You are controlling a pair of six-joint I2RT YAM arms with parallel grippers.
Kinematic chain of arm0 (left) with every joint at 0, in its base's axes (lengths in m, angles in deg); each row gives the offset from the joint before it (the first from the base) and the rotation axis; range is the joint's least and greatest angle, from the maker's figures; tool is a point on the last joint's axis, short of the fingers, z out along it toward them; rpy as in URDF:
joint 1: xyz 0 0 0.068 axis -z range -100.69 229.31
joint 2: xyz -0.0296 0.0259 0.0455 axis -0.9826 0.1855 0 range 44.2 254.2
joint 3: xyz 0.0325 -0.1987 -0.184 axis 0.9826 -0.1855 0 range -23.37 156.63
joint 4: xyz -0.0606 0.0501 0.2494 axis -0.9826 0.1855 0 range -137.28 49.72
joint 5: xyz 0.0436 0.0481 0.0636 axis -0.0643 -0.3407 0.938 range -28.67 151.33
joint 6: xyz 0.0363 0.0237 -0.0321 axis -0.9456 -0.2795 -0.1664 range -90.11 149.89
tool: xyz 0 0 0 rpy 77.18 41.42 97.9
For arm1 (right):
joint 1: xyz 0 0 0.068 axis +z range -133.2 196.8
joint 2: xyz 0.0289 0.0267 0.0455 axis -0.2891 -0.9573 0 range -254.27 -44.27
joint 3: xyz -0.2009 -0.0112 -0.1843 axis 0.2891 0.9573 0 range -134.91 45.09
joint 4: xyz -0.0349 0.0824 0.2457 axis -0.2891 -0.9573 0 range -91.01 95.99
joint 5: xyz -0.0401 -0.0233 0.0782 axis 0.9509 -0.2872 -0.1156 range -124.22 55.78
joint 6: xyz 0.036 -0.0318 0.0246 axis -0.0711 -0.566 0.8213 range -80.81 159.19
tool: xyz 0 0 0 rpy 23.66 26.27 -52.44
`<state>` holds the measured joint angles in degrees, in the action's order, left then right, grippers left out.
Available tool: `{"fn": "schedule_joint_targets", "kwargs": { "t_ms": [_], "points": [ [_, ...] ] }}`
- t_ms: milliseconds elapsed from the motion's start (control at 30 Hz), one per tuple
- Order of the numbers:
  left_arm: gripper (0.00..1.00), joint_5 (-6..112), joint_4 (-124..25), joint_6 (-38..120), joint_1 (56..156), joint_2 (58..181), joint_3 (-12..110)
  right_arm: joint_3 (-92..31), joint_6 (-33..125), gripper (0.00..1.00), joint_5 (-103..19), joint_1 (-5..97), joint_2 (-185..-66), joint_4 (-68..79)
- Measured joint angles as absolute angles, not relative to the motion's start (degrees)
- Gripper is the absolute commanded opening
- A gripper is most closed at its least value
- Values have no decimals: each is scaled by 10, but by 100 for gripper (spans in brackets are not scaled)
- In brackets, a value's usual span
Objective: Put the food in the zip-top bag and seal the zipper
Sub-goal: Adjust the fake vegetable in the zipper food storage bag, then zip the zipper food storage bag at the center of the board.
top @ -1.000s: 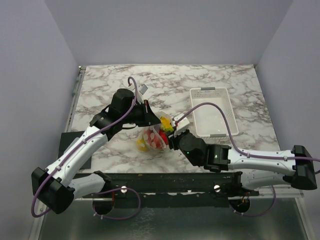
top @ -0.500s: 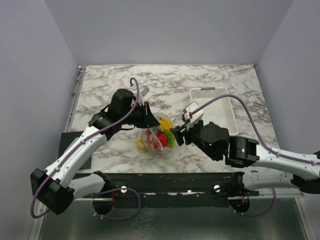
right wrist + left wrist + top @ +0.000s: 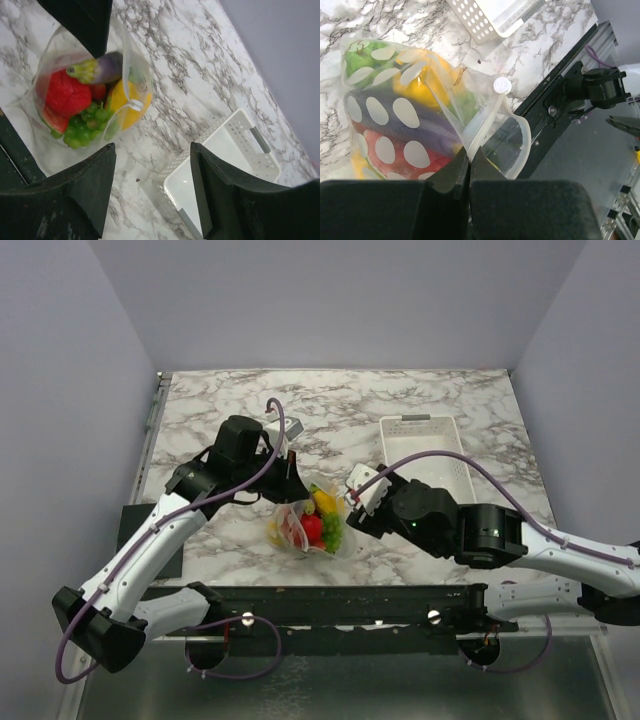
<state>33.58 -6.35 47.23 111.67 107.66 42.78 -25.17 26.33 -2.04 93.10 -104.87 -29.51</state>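
The zip-top bag [image 3: 312,528] rests on the marble just in front of the arms, with the food inside. My left gripper [image 3: 289,472] is shut on its mouth edge; in the left wrist view its tips [image 3: 468,155] pinch the whitish zipper [image 3: 516,145]. Through the dotted bag [image 3: 395,107] I see green, yellow, purple and red pieces. The right wrist view looks into the open bag [image 3: 37,145]: a red berry [image 3: 62,92], green grapes [image 3: 85,129], a purple piece [image 3: 105,66] and a yellow lemon [image 3: 127,105]. My right gripper [image 3: 349,512] [image 3: 152,147] is open and empty, just right of the bag.
The white plastic basket [image 3: 420,422] stands at the right of the bag, also in the right wrist view [image 3: 239,150] and the left wrist view [image 3: 485,25]. The black front rail [image 3: 330,600] runs close below the bag.
The right gripper has drawn back a little from the bag's right side and its wrist has turned. The left gripper has kept its hold and shifted slightly; the bag has moved with it.
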Motion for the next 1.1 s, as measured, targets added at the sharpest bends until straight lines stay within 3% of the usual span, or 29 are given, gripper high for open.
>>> {"fn": "schedule_joint_targets", "kwargs": {
  "t_ms": [800, 900, 1000, 1100],
  "points": [
    [0, 337, -6, 396, 1247, 980, 452, -238, 49, 70, -286, 924, -1027, -349],
    [0, 337, -4, 392, 1256, 977, 452, -238, 37, 64, -323, 924, -1027, -362],
    [0, 337, -3, 390, 1260, 977, 452, -238, 29, 50, -348, 924, -1028, -369],
    [0, 337, -3, 390, 1262, 977, 452, -238, 23, 49, -361, 924, -1029, -370]
  ]
}}
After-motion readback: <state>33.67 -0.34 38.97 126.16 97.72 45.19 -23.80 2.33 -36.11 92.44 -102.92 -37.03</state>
